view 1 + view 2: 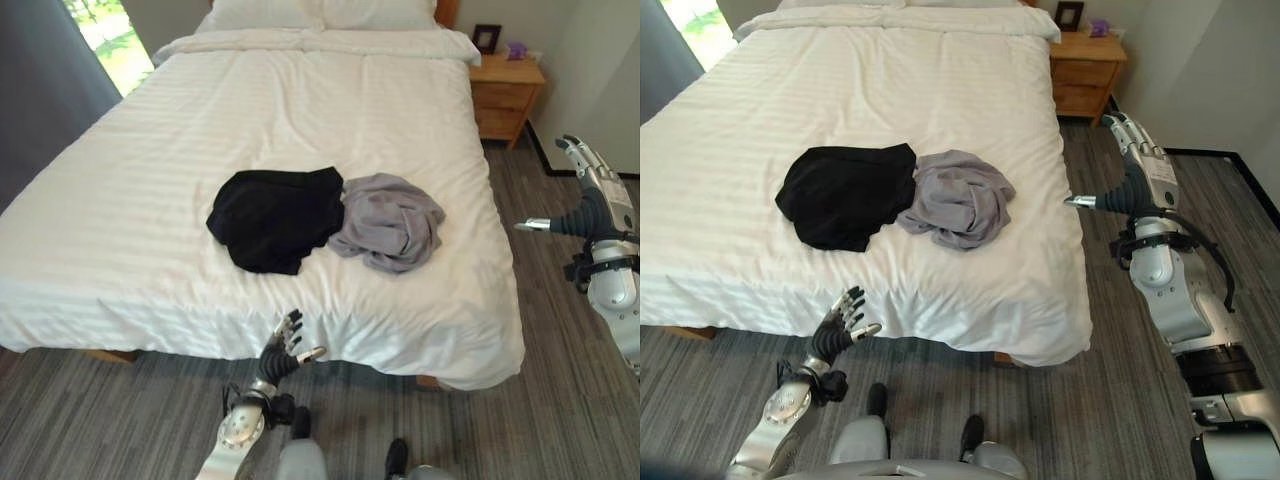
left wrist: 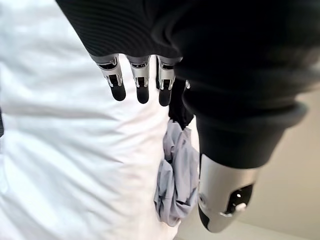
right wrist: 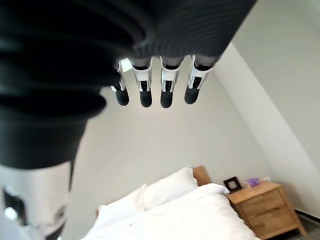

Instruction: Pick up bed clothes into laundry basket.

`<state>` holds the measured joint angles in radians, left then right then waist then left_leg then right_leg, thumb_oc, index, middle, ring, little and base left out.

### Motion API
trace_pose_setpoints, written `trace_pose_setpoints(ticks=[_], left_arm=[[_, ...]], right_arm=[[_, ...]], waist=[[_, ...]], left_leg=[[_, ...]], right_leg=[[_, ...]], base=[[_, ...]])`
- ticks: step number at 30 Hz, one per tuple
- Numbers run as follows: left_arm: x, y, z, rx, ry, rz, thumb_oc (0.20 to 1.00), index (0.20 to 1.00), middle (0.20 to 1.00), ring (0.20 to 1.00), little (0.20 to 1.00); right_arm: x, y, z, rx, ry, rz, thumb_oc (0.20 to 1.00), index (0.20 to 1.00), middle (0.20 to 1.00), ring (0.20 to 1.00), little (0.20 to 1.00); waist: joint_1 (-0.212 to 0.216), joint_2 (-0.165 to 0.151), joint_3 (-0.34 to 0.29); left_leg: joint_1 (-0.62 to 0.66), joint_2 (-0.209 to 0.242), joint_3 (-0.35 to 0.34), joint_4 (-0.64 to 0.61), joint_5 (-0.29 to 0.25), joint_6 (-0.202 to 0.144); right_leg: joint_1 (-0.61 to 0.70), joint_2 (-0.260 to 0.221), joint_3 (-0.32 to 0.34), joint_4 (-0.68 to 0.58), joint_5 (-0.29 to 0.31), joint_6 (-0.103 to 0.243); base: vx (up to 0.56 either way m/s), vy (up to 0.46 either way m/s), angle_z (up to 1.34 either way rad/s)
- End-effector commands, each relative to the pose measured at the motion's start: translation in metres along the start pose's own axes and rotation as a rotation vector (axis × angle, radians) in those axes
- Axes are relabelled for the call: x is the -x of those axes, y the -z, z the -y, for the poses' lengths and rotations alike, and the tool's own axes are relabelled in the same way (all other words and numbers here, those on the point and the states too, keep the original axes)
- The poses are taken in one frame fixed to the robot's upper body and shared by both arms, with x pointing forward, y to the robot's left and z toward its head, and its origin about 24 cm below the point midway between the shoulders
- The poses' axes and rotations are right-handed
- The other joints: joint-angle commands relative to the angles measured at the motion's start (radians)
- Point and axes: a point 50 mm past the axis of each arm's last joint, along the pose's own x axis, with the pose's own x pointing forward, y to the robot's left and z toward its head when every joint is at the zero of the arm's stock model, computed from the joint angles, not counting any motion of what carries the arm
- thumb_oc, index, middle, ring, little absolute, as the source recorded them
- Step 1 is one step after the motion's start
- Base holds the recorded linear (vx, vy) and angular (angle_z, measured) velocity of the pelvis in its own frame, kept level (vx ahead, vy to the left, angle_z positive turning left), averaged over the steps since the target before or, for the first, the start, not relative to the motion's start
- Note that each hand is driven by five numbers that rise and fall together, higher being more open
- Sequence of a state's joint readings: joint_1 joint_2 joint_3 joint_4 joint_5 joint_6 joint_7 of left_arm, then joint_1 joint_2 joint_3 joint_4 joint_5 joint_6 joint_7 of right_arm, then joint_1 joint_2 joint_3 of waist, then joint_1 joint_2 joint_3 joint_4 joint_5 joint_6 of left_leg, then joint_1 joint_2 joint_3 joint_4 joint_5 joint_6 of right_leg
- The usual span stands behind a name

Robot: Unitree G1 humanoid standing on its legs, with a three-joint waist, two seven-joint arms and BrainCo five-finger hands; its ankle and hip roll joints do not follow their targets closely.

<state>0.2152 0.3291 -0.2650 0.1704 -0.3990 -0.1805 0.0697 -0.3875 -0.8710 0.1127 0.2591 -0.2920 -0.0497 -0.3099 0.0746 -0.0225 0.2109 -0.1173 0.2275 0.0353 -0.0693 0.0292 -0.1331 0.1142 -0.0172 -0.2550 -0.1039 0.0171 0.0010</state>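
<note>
1. Black cloth and grey cloth made up the load: the black garment (image 1: 275, 217) lay crumpled toward the foot of the bed (image 1: 120, 200), and the grey garment (image 1: 390, 222) sat touching its right edge, both a little in from the foot of the mattress.
2. We held nothing yet. Our left hand (image 1: 285, 345) was raised at the foot of the bed, just in front of the hanging sheet, fingers straight and spread with the thumb apart, well short of either garment.
3. Our right hand (image 1: 1135, 165) was lifted off the bed's right side over the floor, fingers extended and empty; its wrist camera looked past them toward the pillows (image 3: 165, 192) and the wooden nightstand (image 3: 260, 205).
4. We could see no laundry basket from where we stood, so we judged the drop-off was still to be found.
5. Risks, as we judged them: the clothes were a short reach from the bed's foot edge (but leaning too far might unsettle our balance); a pinch could catch the white sheet along with a garment; and because the two pieces touched, lifting one might drag the other off the bed.
</note>
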Motion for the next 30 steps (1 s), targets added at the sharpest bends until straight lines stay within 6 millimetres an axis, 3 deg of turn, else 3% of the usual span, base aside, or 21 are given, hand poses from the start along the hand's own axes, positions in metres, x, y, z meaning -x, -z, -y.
trace_pose_setpoints(ticks=[1, 8, 15, 19, 20, 21, 22, 26, 28, 30], left_arm=[[0.004, -0.016, -0.004, 0.062, 0.013, 0.074, 1.000, 1.000, 1.000, 1.000, 1.000], [0.013, 0.009, -0.017, 0.082, -0.023, -0.041, 1.000, 1.000, 1.000, 1.000, 1.000], [0.008, 0.009, -0.019, 0.071, -0.006, -0.051, 1.000, 1.000, 1.000, 1.000, 1.000], [-0.003, -0.002, -0.014, 0.041, 0.026, -0.005, 1.000, 1.000, 1.000, 1.000, 1.000], [-0.006, -0.006, -0.014, 0.032, 0.030, 0.011, 1.000, 1.000, 1.000, 1.000, 1.000], [-0.009, -0.010, -0.014, 0.019, 0.032, 0.029, 1.000, 1.000, 1.000, 1.000, 1.000], [-0.011, -0.017, -0.015, 0.005, 0.034, 0.054, 1.000, 1.000, 1.000, 1.000, 1.000], [-0.027, -0.057, -0.018, -0.046, 0.035, 0.207, 1.000, 1.000, 1.000, 1.000, 1.000], [-0.035, -0.090, -0.014, -0.101, 0.058, 0.332, 1.000, 1.000, 1.000, 1.000, 1.000], [-0.041, -0.123, -0.011, -0.160, 0.059, 0.459, 1.000, 1.000, 1.000, 1.000, 1.000]], right_arm=[[-0.026, -0.001, 0.036, 0.045, 0.090, 0.006, 1.000, 1.000, 1.000, 1.000, 1.000], [-0.043, 0.013, -0.022, -0.011, -0.059, -0.179, 1.000, 1.000, 1.000, 1.000, 1.000], [-0.041, 0.044, -0.031, 0.042, -0.087, -0.378, 1.000, 1.000, 1.000, 1.000, 1.000], [-0.024, 0.070, -0.034, -0.022, -0.072, -0.529, 1.000, 1.000, 1.000, 1.000, 1.000], [-0.018, 0.076, -0.036, -0.038, -0.078, -0.569, 0.809, 0.809, 0.809, 0.809, 0.809], [-0.010, 0.082, -0.042, -0.063, -0.093, -0.613, 0.809, 0.809, 0.809, 0.809, 0.809], [-0.006, 0.086, -0.042, -0.086, -0.092, -0.639, 0.200, 0.200, 0.200, 0.200, 0.200], [0.002, 0.091, -0.044, -0.115, -0.108, -0.646, 0.200, 0.200, 0.200, 0.200, 0.200], [0.001, 0.091, -0.035, -0.113, -0.094, -0.607, 0.200, 0.200, 0.200, 0.200, 0.200], [-0.007, 0.086, -0.014, -0.106, -0.040, -0.527, 0.200, 0.200, 0.200, 0.200, 0.200]], waist=[[0.064, -0.013, -0.032], [0.143, -0.041, -0.042], [0.192, -0.041, 0.012], [0.205, -0.029, 0.039], [0.207, -0.026, 0.041], [0.206, -0.023, 0.043], [0.205, -0.024, 0.041], [0.184, -0.035, 0.022], [0.160, -0.045, 0.004], [0.131, -0.056, -0.017]], left_leg=[[0.052, 0.004, 0.013, 0.011, 0.091, -0.023], [0.063, -0.058, 0.014, -0.011, 0.063, 0.000], [-0.064, -0.082, 0.009, -0.015, 0.079, -0.002], [-0.135, -0.098, -0.004, -0.016, 0.088, -0.006], [-0.145, -0.103, -0.007, -0.016, 0.088, -0.005], [-0.150, -0.106, -0.006, -0.015, 0.086, -0.004], [-0.155, -0.111, -0.002, -0.014, 0.083, -0.003], [-0.142, -0.128, 0.020, -0.012, 0.056, 0.012], [-0.114, -0.130, 0.038, -0.008, 0.030, 0.019], [-0.082, -0.138, 0.058, -0.009, 0.015, 0.029]], right_leg=[[0.089, -0.137, -0.038, 0.031, -0.104, 0.155], [0.077, -0.190, -0.033, 0.031, -0.072, 0.189], [-0.014, -0.224, -0.070, 0.017, -0.042, 0.217], [-0.057, -0.241, -0.099, 0.017, -0.029, 0.229], [-0.063, -0.247, -0.103, 0.017, -0.027, 0.232], [-0.065, -0.252, -0.106, 0.017, -0.023, 0.236], [-0.068, -0.260, -0.109, 0.017, -0.020, 0.241], [-0.070, -0.291, -0.105, 0.017, 0.002, 0.260], [-0.060, -0.309, -0.100, 0.017, 0.020, 0.261], [-0.056, -0.325, -0.092, 0.017, 0.050, 0.261]], base=[[0.22, 0.149, 0.21], [0.14, 0.115, 0.04], [-0.06, 0.055, 0.16], [-0.05, 0.044, 0.18], [-0.01, 0.048, 0.17], [0.00, 0.056, 0.11], [0.01, 0.058, 0.05], [0.02, 0.076, -0.02], [0.09, 0.093, -0.08], [0.10, 0.128, -0.25]])
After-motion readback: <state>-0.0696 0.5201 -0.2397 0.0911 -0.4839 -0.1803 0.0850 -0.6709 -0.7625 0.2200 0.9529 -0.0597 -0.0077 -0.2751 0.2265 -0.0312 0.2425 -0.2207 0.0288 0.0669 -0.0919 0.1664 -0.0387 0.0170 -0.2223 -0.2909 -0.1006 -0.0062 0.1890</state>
